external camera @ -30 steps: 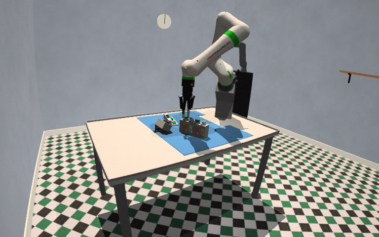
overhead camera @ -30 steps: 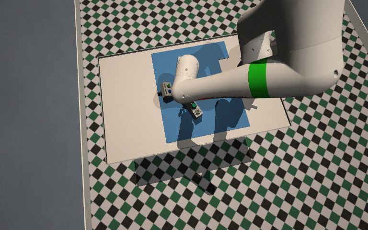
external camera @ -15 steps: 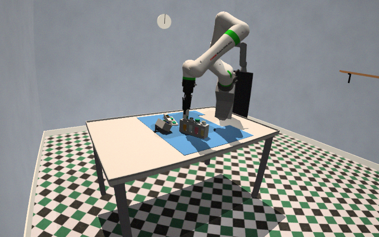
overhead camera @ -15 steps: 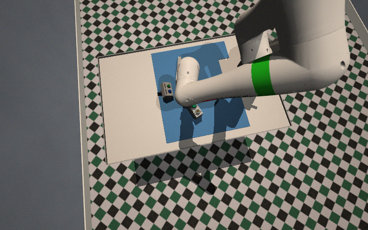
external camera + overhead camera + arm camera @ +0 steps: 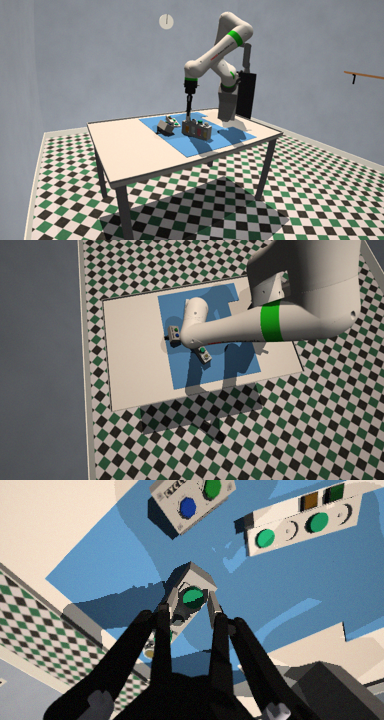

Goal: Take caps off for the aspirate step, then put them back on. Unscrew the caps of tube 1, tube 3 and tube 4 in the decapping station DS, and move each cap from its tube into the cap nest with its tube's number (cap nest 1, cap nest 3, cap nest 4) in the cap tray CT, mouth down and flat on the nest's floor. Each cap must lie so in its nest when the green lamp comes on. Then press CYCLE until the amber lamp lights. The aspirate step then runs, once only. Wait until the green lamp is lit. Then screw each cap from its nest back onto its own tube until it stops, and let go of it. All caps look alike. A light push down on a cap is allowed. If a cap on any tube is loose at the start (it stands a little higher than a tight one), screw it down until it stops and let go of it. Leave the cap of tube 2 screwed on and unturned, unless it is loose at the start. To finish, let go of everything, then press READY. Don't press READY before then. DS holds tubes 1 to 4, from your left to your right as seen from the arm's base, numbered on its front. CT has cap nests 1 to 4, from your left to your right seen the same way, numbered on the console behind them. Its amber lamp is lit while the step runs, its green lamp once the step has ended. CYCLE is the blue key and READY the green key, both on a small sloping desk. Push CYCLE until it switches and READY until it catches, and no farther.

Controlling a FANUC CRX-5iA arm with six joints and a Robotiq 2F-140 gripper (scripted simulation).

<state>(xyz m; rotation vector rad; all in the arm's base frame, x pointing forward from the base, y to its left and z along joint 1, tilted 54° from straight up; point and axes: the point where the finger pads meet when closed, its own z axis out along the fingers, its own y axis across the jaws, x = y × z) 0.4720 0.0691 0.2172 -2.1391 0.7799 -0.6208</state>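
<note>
Tool [image 5: 192, 611] straddles green cap [image 5: 193, 597] on the end tube of decapping station [image 5: 197, 132], pads apart, not clamped. In top view the arm hides most of the station. At 1 o'clock in wrist view, cap tray [image 5: 300, 530] holds two caps; right edge in view.

Plain blue-grey walls [image 5: 84, 70] enclose the room, with a round white wall clock [image 5: 166, 21] high up and a wooden shelf [image 5: 363, 75] on a dark bracket jutting in at the right. The floor [image 5: 311, 198] is a checkerboard of black, green and white tiles edged by a pale skirting strip [image 5: 35, 181]. On it stands a table on dark grey legs [image 5: 264, 169] whose cream surface [image 5: 127, 147] carries a blue mat [image 5: 186, 145] and throws a dark shadow onto the tiles below.
</note>
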